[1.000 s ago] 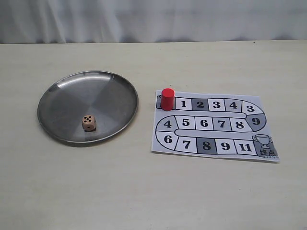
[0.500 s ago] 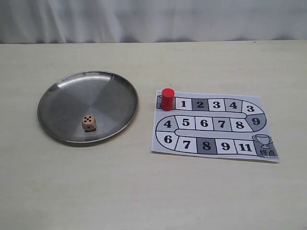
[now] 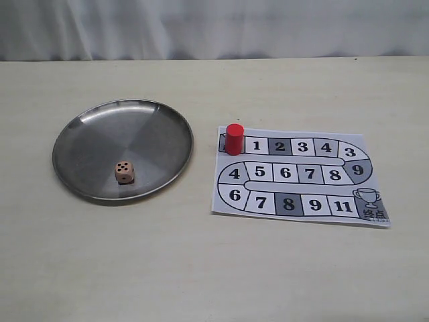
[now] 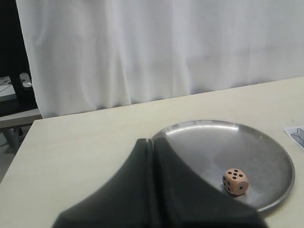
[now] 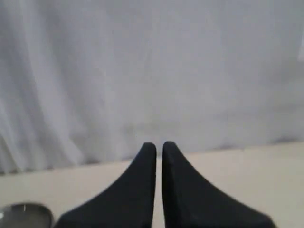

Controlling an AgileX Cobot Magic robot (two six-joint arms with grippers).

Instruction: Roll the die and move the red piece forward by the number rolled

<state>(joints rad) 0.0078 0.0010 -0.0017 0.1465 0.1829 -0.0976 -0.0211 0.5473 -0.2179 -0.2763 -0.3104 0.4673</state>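
Note:
The die (image 3: 124, 172), a pale tan cube showing five pips on top, rests in the near part of a round metal plate (image 3: 154, 127). In the left wrist view the die (image 4: 235, 181) lies beside my left gripper (image 4: 152, 140), which is shut and empty, well short of it. The red piece (image 3: 234, 139) stands upright on the first square of the paper board (image 3: 362, 201), left of the square marked 1. My right gripper (image 5: 158, 145) is shut with nothing in it, raised and facing the curtain. Neither gripper shows in the exterior view.
The board's numbered track snakes from 1 to 11 and ends at a trophy square (image 3: 369, 199). A white curtain (image 3: 214, 27) hangs behind the table's far edge. The plate's rim (image 5: 23, 209) shows at the corner of the right wrist view.

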